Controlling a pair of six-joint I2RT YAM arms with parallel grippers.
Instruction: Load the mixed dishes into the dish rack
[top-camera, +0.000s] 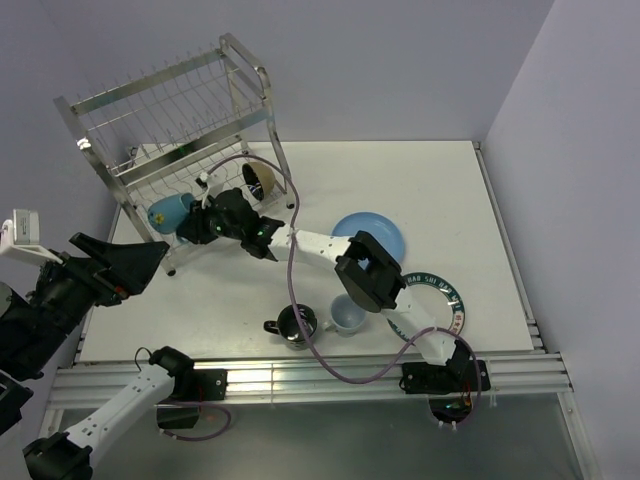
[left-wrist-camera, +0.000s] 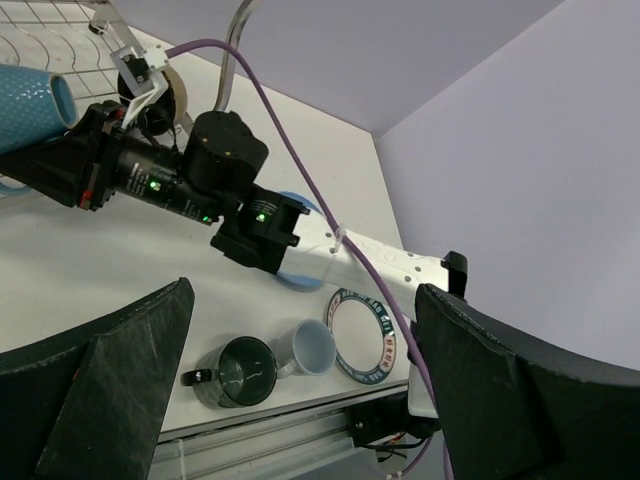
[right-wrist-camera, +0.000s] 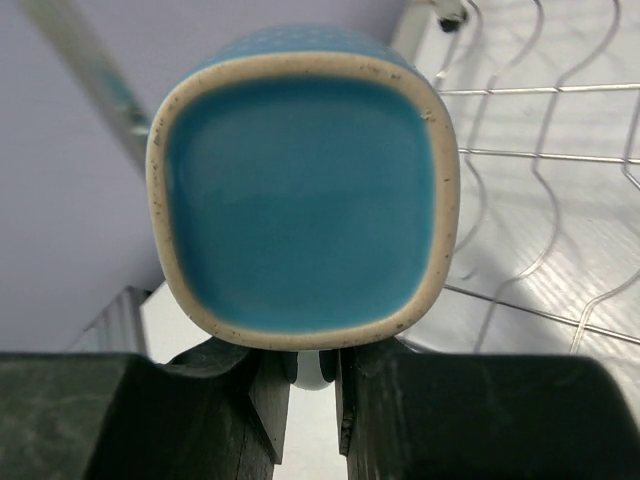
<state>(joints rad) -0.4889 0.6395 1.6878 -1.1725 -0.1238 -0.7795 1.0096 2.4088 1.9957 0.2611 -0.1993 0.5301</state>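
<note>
my right claw (right-wrist-camera: 312, 385) clamps a small part of the blue mug (right-wrist-camera: 300, 185), held sideways at the lower tier of the dish rack (right-wrist-camera: 540, 153). so thin a hold could let it twist, or roll on the wires once freed.

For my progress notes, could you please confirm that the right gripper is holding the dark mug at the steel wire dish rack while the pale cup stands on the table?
Not quite: the right gripper holds the blue ceramic mug, as the right wrist view shows. The dark mug stands on the white table beside the pale cup. Otherwise correct.
</note>
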